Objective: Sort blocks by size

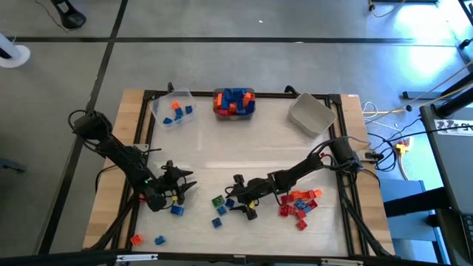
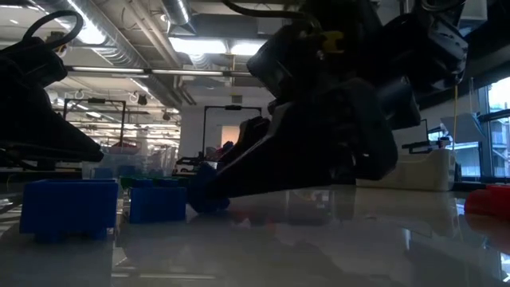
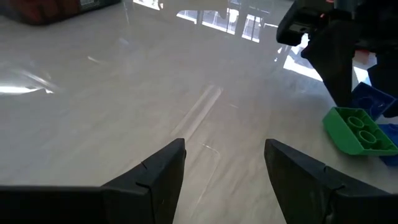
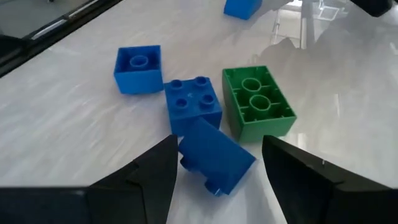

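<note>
Grey concrete floor all round the wood-edged table, dark seam lines across it. Cables trail off the right side. Low view: ceiling w/ strip lights, ducts, bright window at right.

The pale, marbled desk has a smooth, glossy top that mirrors the ceiling lights, and its edges look like bare light wood. The small studded blue plastic blocks and the green rectangular plastic block are hard and smooth with a slight sheen. The dark fingers of the left arm look like matt black plastic. The clear plastic bin is see-through; the grey plastic bin looks dull.
</note>
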{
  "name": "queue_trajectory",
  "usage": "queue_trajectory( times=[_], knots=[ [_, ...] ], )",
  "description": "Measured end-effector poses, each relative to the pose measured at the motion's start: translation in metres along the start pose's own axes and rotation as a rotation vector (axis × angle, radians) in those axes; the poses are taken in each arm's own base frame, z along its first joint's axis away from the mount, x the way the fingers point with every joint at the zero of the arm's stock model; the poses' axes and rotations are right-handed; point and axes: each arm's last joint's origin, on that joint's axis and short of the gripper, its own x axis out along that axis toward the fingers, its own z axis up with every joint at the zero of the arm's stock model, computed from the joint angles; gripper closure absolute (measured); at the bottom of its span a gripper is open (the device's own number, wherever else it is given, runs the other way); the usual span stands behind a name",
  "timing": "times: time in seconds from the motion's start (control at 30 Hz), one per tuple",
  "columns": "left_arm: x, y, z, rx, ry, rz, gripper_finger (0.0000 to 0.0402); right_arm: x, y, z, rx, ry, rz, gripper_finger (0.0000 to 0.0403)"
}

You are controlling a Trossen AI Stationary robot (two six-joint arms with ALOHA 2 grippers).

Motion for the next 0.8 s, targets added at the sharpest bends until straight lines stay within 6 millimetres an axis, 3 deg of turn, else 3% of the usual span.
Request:
queue_trajectory(
  times=[0.3, 0.6, 0.8],
  knots=[
    [0.0000, 0.0000, 0.0001, 0.003, -0.002, 0.001, 0.0194, 0.0001, -0.0012, -0.0042, 0.009, 0.042, -0.048, 0.0176],
    [0.0000, 0.0000, 0.0001, 0.002, -0.003, 0.001, 0.0194, 0.0001, -0.0006, 0.0010, 0.012, -0.013, -0.033, 0.0282],
    [0.0000, 0.0001, 0.0003, 0.002, -0.008, 0.004, 0.0194, 0.0001, -0.0012, 0.0000, 0.054, -0.003, -0.051, 0.0310]
  ],
)
